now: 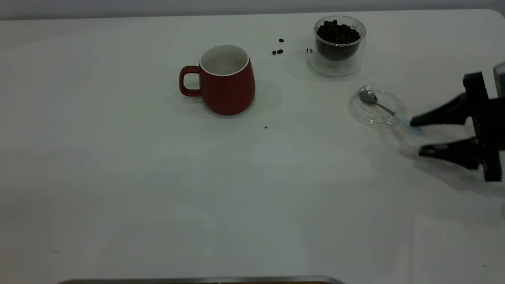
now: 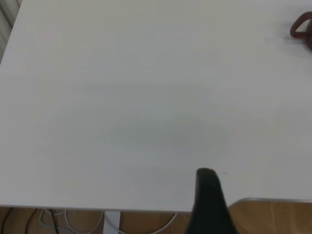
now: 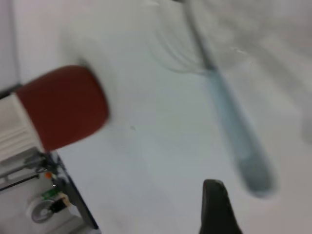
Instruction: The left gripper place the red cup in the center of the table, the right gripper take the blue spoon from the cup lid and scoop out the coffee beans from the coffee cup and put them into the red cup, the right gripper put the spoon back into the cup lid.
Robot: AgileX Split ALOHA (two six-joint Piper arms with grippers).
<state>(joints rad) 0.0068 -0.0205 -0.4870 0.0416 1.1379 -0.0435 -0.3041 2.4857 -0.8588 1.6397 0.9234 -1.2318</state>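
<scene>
The red cup (image 1: 226, 81) stands upright near the table's middle, its handle to the left and its white inside showing no beans. The glass coffee cup (image 1: 337, 44), full of coffee beans, stands at the back right. In front of it the clear cup lid (image 1: 375, 105) holds the spoon (image 1: 384, 108), whose bowl rests in the lid while its blue handle (image 3: 239, 141) sticks out over the rim. My right gripper (image 1: 418, 137) is open low over the table, its fingers either side of the handle's end. Of the left gripper only one dark finger (image 2: 208, 200) shows, above the table's edge.
A few loose beans (image 1: 278, 50) lie on the table between the two cups, and a dark speck (image 1: 265, 127) lies in front of the red cup. The white table (image 1: 158, 189) stretches wide to the left and front. A metal edge (image 1: 205, 280) runs along the front.
</scene>
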